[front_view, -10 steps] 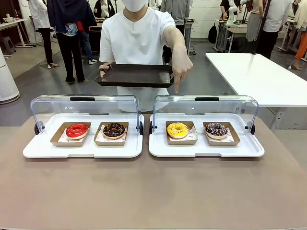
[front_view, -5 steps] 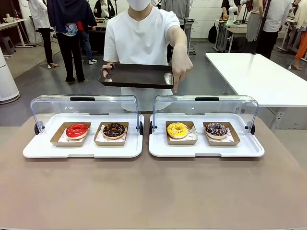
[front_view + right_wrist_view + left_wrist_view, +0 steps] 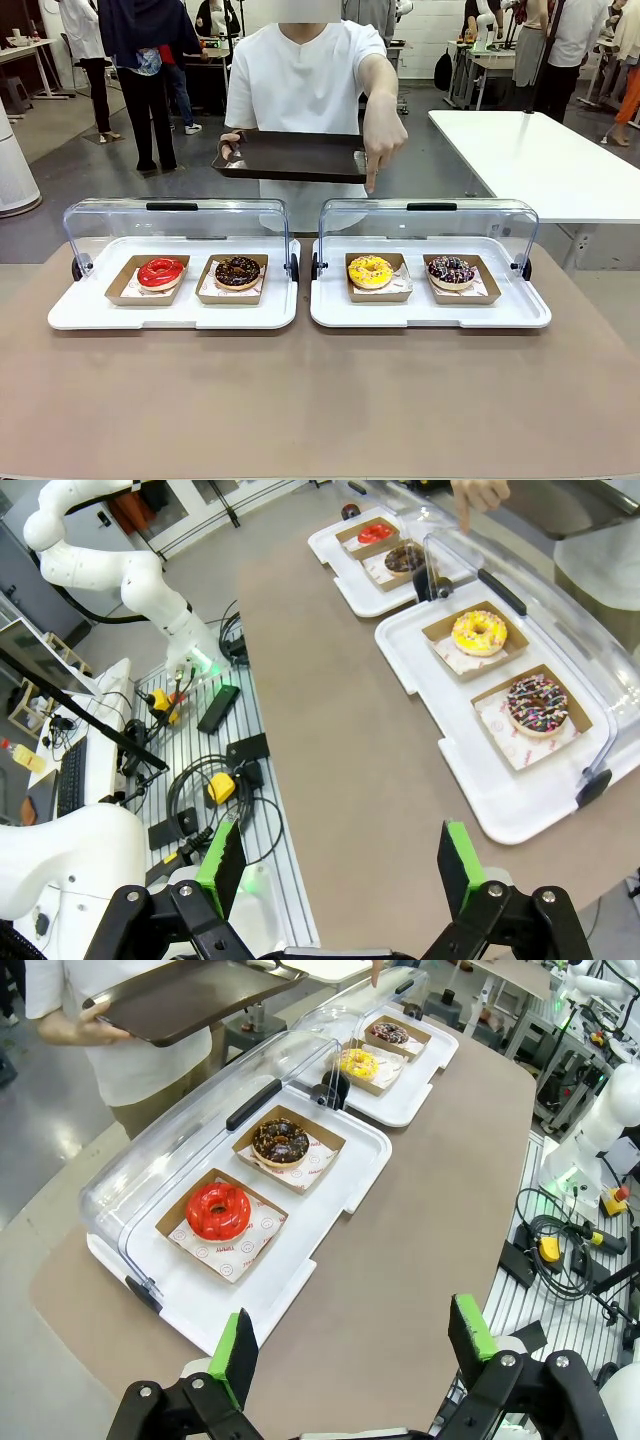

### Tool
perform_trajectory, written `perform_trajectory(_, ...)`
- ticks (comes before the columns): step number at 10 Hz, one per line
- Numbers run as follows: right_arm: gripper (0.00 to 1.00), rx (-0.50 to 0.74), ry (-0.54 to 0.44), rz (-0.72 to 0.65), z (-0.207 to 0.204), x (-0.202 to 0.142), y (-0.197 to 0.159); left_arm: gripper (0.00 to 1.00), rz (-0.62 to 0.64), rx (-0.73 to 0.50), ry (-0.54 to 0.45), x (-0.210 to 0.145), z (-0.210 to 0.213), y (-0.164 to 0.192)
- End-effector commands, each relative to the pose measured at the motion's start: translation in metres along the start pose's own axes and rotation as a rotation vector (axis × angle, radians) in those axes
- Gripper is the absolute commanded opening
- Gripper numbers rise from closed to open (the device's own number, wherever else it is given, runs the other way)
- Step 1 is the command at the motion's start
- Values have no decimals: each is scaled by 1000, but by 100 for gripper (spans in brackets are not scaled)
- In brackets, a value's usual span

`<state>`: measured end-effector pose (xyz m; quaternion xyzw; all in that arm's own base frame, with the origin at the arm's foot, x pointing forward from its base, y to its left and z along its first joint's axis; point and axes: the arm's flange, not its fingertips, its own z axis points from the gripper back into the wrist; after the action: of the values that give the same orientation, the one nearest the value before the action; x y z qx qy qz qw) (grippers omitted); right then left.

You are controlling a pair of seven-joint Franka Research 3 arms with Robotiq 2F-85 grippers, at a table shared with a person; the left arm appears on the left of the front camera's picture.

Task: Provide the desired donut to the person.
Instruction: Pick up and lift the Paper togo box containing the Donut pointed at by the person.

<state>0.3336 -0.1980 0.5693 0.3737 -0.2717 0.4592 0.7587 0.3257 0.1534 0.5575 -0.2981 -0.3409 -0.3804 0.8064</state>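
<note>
Across the table a hand (image 3: 384, 130) points toward the yellow donut (image 3: 370, 270) (untouched). My left gripper (image 3: 352, 1326) and right gripper (image 3: 340, 846) gape empty; I judge pickup pending.

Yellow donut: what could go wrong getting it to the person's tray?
1. The hand points down over the lid; the sprinkled donut sits beside the yellow donut, so a mix-up is possible.
2. The tray is held beyond the raised lid; a carry could clip it.
</note>
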Motion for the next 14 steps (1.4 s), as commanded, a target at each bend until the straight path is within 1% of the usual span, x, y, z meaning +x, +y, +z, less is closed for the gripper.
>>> perform_trajectory(1,100,0,0,0,0,0,0,100,-7,-7,-16,2,1,1)
perform_trajectory(2,100,-14,48,48,0,20,6,100,-7,-7,-16,2,1,1)
perform_trajectory(3,100,-35,105,57,-6,48,10,100,-7,-7,-16,2,1,1)
perform_trajectory(4,100,-44,198,67,-24,84,13,100,-7,-7,-16,2,1,1)
perform_trajectory(5,100,-55,306,86,-50,115,17,100,-7,-7,-16,2,1,1)
perform_trajectory(6,100,-38,394,110,-80,142,22,100,-7,-7,-16,2,1,1)
perform_trajectory(7,100,-37,465,126,-118,161,24,100,-7,-7,-16,2,1,1)
perform_trajectory(9,100,-33,607,133,-206,178,17,100,-7,-7,-16,2,1,1)
perform_trajectory(11,100,-60,686,168,-275,176,10,100,-7,-7,-16,2,1,1)
perform_trajectory(12,100,-83,763,227,-310,167,4,100,-7,-7,-16,2,1,1)
perform_trajectory(13,100,-101,799,260,-328,159,-3,100,-7,-7,-16,2,1,1)
perform_trajectory(14,100,-114,806,298,-342,151,-10,100,-7,-7,-16,2,1,1)
